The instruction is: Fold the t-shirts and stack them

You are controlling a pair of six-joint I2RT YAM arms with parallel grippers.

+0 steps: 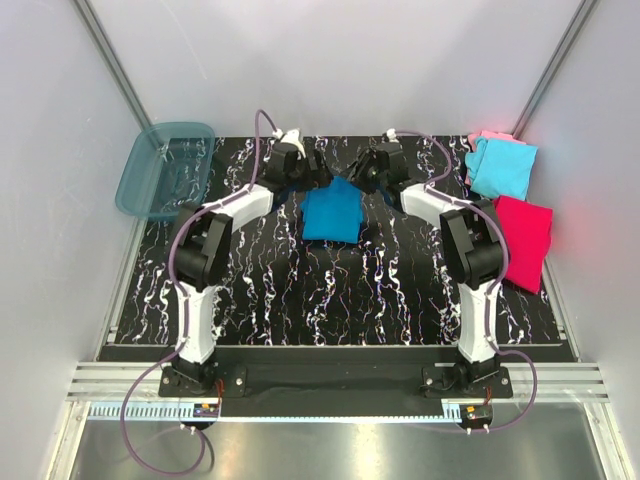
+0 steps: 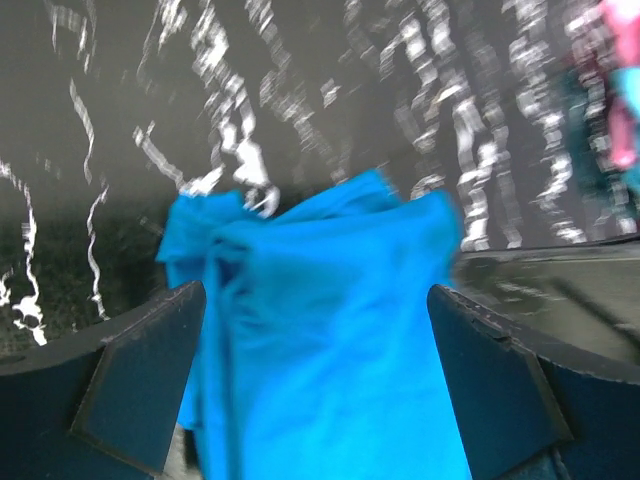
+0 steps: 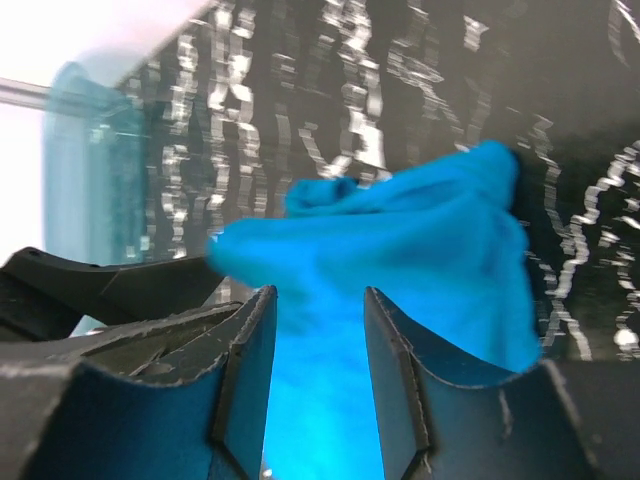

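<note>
Top view: one see-through tub [image 1: 165,170] sits at 10 o'clock. All four shirts lie outside it on the table [image 1: 330,300]. The folded blue shirt [image 1: 333,210] lies just 12 o'clock of centre. A cyan shirt [image 1: 503,167] lies on a pink shirt [image 1: 487,136] at 2 o'clock, and a red shirt [image 1: 524,240] at 3.

Left wrist view: the left gripper [image 2: 315,292] gapes wide, straddling the blue shirt.

Right wrist view: the right gripper [image 3: 318,300] is half parted, with blue cloth in the gap. Whether it pinches, I cannot tell. The tub's wall shows here, at 9 o'clock.
</note>
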